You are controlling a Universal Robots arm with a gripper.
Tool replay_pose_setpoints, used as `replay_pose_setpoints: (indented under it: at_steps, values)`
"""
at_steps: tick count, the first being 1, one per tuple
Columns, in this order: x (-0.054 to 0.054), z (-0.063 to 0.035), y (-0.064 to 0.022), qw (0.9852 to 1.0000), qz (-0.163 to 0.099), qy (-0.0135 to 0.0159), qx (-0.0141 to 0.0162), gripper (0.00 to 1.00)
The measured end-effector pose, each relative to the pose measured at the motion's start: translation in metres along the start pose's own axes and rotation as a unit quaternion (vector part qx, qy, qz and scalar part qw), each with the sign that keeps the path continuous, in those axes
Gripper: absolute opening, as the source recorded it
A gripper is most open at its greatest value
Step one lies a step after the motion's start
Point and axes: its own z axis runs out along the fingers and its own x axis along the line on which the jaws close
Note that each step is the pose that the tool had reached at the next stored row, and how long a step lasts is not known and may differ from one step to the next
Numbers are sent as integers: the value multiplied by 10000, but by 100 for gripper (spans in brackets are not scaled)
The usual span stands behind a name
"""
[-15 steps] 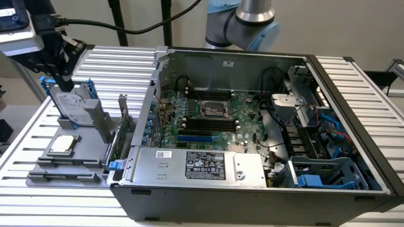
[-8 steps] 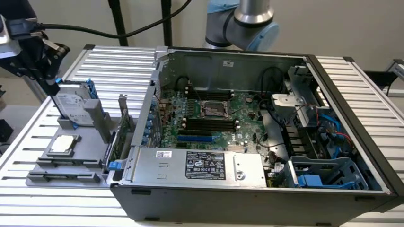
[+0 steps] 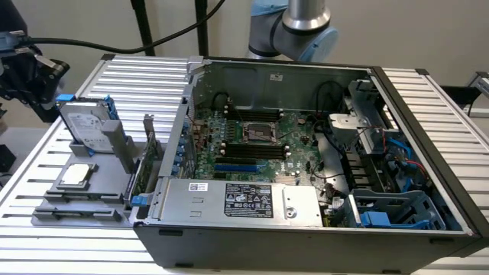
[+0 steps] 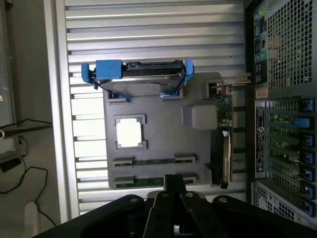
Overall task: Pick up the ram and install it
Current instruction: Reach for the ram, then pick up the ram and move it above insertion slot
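Pincer (image 4: 173, 180) fingers together, nothing held. It hangs over the near edge of the grey fixture tray (image 4: 163, 139) on the slatted worktop (image 4: 148, 29), beside the open PC case (image 3: 306, 240). Ram (image 4: 143, 182) sits on edge in the tray slot closest to the pincer tips, with a second stick (image 4: 153, 161) in the next slot. CPU (image 4: 130, 134) and hard drive (image 4: 143, 82) sit further along the tray.

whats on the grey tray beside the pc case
A hard drive, a silver chip, an upright green card, one ram stick, and a second stick partly covered by the hand.
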Motion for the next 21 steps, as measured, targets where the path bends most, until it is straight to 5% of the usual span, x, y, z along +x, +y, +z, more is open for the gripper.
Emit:
replay_pose_setpoints:
  at_steps: [13,21]
  values:
    - [33,49,-353,10000,-9,73,5,11]
    - [40,49,-369,10000,-7,74,-10,11]
